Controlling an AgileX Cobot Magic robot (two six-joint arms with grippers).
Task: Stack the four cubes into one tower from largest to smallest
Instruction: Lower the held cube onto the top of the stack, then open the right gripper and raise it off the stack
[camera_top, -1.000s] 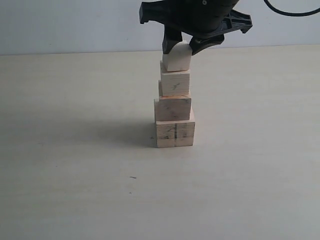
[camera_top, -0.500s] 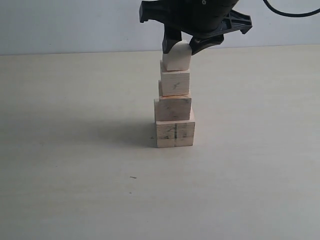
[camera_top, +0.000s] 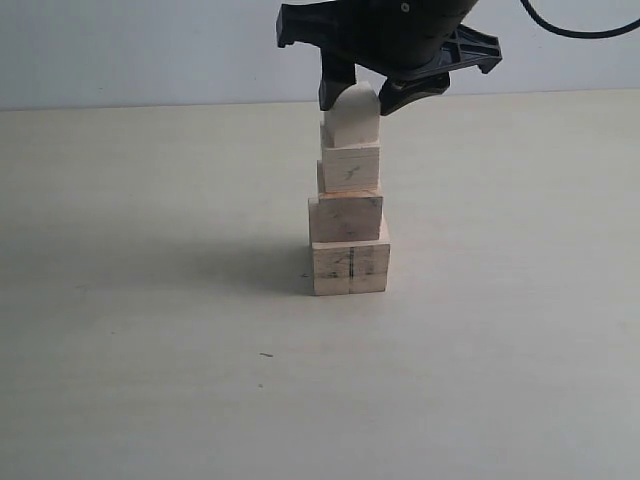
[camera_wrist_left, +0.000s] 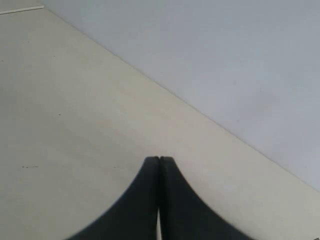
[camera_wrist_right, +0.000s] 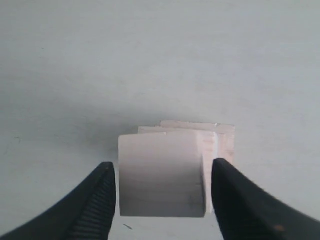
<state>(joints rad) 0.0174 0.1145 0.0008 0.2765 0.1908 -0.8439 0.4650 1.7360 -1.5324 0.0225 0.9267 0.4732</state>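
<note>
Tower (camera_top: 349, 215) stands mid-table (camera_top: 150, 300), its long axis vertical, and you can see no lean.
- Order runs widest at the base to narrowest on top, four pale wooden cubes in all.
- Largest cube (camera_top: 350, 268) sits flat on the table. The dark line on its camera-facing face runs straight up and down.
- The blocks are not quite flush: the second cube (camera_top: 346, 220) sits a touch left on the base in the exterior view. From the right wrist camera, lower edges peek out past one side of the top block.
- Smallest cube (camera_top: 351, 125) rests on the third, faces roughly square to the camera.

Your right gripper (camera_wrist_right: 162, 172) hangs over the top. Its jaws are parted, one finger on each side of the smallest cube, with a thin gap on both sides and no squeeze.

Your left gripper (camera_wrist_left: 159, 165) has its jaws closed tip to tip with nothing between them. It is over bare table near the wall (camera_wrist_left: 225, 60).
</note>
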